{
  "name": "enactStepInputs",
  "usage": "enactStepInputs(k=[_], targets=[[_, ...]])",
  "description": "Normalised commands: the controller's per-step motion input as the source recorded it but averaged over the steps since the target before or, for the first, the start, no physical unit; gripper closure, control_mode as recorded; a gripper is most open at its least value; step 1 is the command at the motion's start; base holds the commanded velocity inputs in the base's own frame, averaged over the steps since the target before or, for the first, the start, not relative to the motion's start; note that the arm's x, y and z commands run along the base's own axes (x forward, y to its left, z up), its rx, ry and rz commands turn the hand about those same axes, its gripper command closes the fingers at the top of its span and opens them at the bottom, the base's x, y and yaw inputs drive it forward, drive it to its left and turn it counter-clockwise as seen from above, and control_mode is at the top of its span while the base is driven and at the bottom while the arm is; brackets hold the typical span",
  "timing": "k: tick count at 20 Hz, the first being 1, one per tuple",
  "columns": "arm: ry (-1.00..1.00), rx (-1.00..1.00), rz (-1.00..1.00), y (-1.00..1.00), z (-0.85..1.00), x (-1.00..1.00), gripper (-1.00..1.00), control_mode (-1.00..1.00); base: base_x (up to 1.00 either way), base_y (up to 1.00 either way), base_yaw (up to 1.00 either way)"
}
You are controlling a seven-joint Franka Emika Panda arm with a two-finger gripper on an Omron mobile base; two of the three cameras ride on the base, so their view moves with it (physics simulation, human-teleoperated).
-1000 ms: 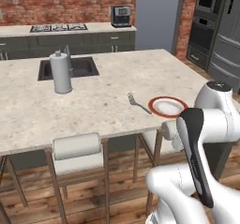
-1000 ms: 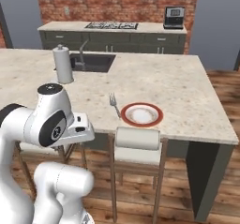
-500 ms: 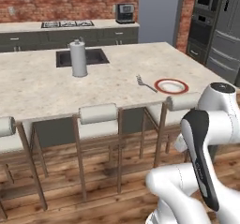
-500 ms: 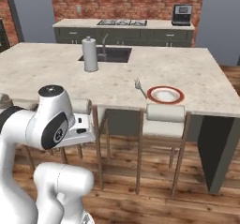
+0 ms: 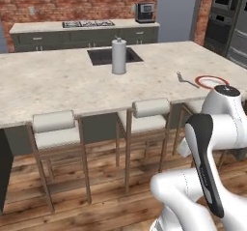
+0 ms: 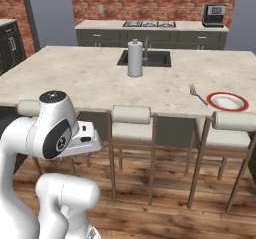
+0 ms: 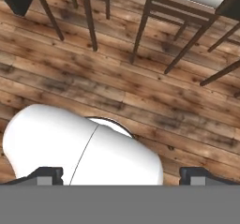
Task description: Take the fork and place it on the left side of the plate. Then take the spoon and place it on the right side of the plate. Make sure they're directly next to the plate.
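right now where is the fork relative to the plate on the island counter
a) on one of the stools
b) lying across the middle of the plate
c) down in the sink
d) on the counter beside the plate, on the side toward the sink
d: the fork lies flat on the counter just beside the red-rimmed plate, on the side nearer the sink, and not on the plate.

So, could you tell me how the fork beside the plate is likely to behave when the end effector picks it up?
The fork looks like slim metal, so it is probably stiff and light. It lies flat on the smooth counter, so it may slide or pivot when nudged instead of lifting cleanly. Its thin handle gives little to grip, so it could slip. It sits close to the plate, which may crowd a grasp.
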Motion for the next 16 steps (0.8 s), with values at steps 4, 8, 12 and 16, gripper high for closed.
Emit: enactStepInputs(k=[4,8,12,16], targets=[[0.0,0.0,0.0,0.0,0.0,0.0,-1.0,1.0,0.0,1.0,-0.12],[0.0,0.0,0.0,0.0,0.0,0.0,-1.0,1.0,0.02,1.0,-0.16],[0.0,0.0,0.0,0.0,0.0,0.0,-1.0,1.0,0.16,1.0,-0.19],[0.0,0.0,0.0,0.0,0.0,0.0,-1.0,1.0,0.26,1.0,-0.25]])
